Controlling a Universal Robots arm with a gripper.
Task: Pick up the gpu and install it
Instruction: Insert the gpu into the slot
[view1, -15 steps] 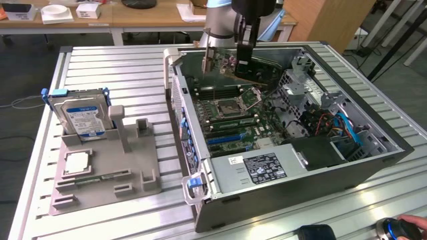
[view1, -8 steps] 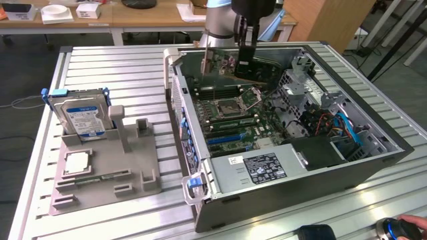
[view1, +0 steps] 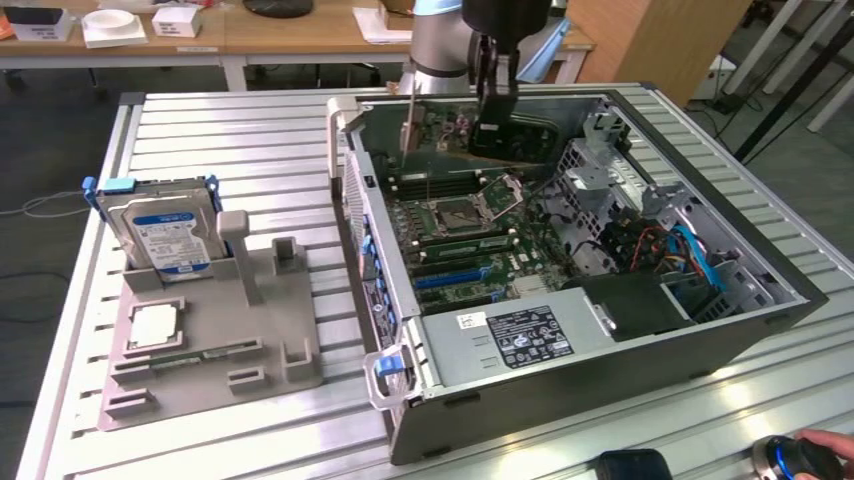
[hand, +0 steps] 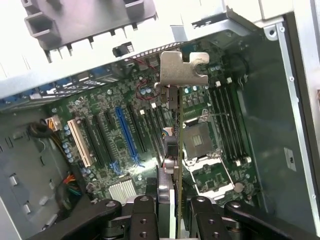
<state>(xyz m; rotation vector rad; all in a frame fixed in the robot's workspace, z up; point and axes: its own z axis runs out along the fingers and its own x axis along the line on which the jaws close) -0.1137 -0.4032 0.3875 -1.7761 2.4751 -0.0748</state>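
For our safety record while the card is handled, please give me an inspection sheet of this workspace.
Surface: slatted metal table, open computer case on it.
Job's things: gpu held above the motherboard, not in a slot.
Clutter: hard drive and chip on grey holder.
End effector: shut on the gpu.
Cables: coloured wires inside the case.
Surroundings: wooden desks; a hand at the exterior view's lower right.

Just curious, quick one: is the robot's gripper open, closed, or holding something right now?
Gripper: closed on the gpu, held over the motherboard.
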